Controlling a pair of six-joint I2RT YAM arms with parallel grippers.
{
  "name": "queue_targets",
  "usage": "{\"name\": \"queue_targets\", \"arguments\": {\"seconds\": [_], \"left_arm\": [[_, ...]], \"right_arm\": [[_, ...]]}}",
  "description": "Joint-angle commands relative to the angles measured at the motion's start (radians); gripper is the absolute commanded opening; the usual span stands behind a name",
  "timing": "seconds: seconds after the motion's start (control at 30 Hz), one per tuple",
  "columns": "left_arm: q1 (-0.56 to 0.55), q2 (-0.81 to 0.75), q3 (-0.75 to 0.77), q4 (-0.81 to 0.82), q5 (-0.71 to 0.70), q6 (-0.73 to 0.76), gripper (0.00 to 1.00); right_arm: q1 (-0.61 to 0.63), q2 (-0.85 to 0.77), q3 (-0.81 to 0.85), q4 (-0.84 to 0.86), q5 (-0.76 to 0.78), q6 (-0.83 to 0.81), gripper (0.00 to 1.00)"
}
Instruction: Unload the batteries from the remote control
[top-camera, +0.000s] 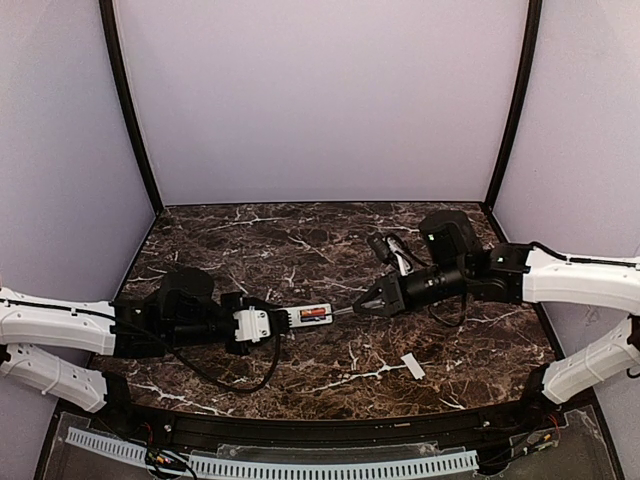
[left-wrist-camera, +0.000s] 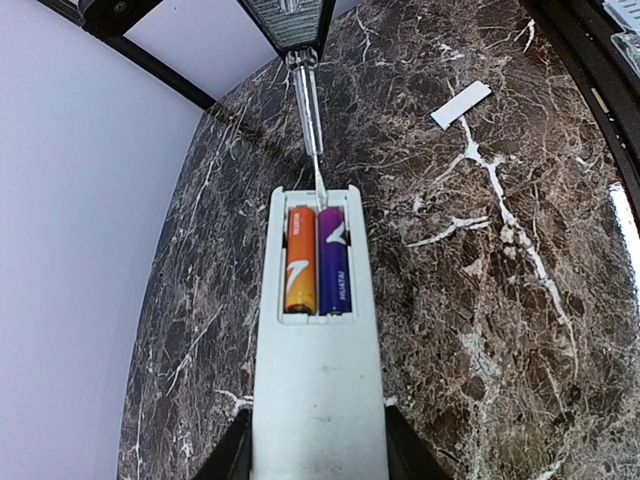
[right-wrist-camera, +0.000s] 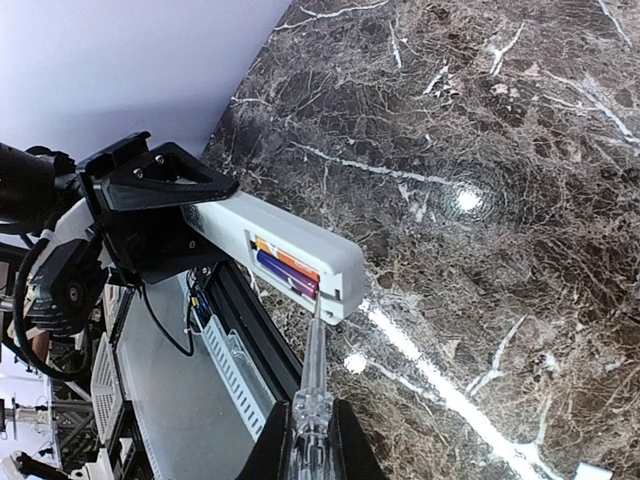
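- Left gripper (top-camera: 262, 325) clamps the remote control (top-camera: 312, 314), frame centre, recess up, both batteries (left-wrist-camera: 318, 260) seated.
- Right gripper (top-camera: 375, 298) grips a screwdriver (left-wrist-camera: 308, 100); slip its tip under one battery's end, lever gently upward.

Top cam sits high and behind, looking down over the whole tabletop (top-camera: 300, 240). The wrist cams ride in close and face each other. Both catch the remote control (left-wrist-camera: 318, 400), batteries (left-wrist-camera: 318, 262) and screwdriver (left-wrist-camera: 308, 100) from opposite ends.

White slim remote control (left-wrist-camera: 318, 400), horizontal in the air, back side up, battery recess uncovered; two batteries (left-wrist-camera: 300, 262), one orange, one purple, seated side by side inside.
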Motion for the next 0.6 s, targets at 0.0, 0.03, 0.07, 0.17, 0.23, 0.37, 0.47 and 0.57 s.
{"name": "queue_targets", "arguments": {"seconds": [0.0, 0.03, 0.07, 0.17, 0.23, 0.37, 0.47, 0.57], "left_arm": [[-0.005, -0.031, 0.010, 0.191, 0.088, -0.007, 0.00], [-0.004, -0.033, 0.009, 0.192, 0.089, -0.008, 0.00], [-0.006, -0.034, 0.008, 0.192, 0.092, -0.009, 0.00], [-0.005, -0.039, 0.005, 0.197, 0.098, -0.013, 0.00], [-0.005, -0.042, 0.004, 0.200, 0.104, -0.014, 0.00], [-0.006, -0.048, 0.000, 0.204, 0.113, -0.017, 0.00], [-0.005, -0.049, -0.001, 0.204, 0.114, -0.017, 0.00], [-0.004, -0.051, -0.003, 0.205, 0.116, -0.016, 0.01]], "right_arm": [[0.020, -0.022, -0.021, 0.205, -0.224, 0.030, 0.00], [0.017, -0.025, -0.027, 0.233, -0.229, 0.035, 0.00], [0.014, -0.026, -0.033, 0.245, -0.235, 0.039, 0.00], [0.009, -0.028, -0.053, 0.281, -0.252, 0.052, 0.00], [0.005, -0.027, -0.066, 0.304, -0.264, 0.062, 0.00], [-0.006, -0.024, -0.090, 0.364, -0.290, 0.082, 0.00], [-0.013, -0.020, -0.107, 0.394, -0.314, 0.089, 0.00], [-0.020, -0.022, -0.128, 0.440, -0.341, 0.102, 0.00]]}}
